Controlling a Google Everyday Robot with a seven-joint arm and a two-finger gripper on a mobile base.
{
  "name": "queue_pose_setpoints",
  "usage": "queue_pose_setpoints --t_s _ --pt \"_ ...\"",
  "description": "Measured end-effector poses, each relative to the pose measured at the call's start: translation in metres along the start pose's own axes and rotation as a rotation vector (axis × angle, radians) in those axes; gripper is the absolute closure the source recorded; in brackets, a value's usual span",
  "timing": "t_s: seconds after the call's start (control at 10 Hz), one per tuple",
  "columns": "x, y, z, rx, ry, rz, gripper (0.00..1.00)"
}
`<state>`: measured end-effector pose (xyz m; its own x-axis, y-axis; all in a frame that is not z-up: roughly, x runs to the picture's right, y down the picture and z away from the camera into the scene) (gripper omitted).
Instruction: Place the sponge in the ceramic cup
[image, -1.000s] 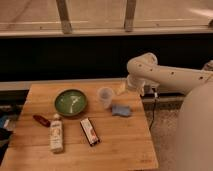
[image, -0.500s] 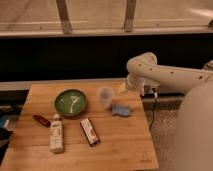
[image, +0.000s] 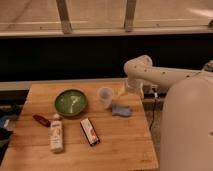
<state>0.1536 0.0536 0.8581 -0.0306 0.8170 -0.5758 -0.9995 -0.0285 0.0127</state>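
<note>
The light-blue sponge (image: 121, 110) lies flat on the wooden table (image: 120, 145), near its right edge. Just left of it and slightly farther back stands the pale ceramic cup (image: 105, 96), upright, and no sponge shows inside it. My white arm reaches in from the right and bends down toward the table. Its gripper (image: 124, 97) hangs directly above the sponge's far edge, to the right of the cup. It does not touch the sponge.
A wide green bowl (image: 70, 102) sits left of the cup. In front of it lie a white bottle (image: 56, 134), a small red object (image: 41, 120) and a white bar with dark edges (image: 90, 132). The table's right edge runs just past the sponge. A dark wall rises behind.
</note>
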Motion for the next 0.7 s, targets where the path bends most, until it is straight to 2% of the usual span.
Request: queue_pose_setpoints --t_s 0.2,0.3,0.7 --pt "0.005 -0.004 0.008 -0.005 0.024 0.018 0.20" --pt "0.010 -0.003 0.019 -0.018 0.047 0.023 0.20" --pt "0.024 0.013 0.049 -0.063 0.104 0.010 0.20"
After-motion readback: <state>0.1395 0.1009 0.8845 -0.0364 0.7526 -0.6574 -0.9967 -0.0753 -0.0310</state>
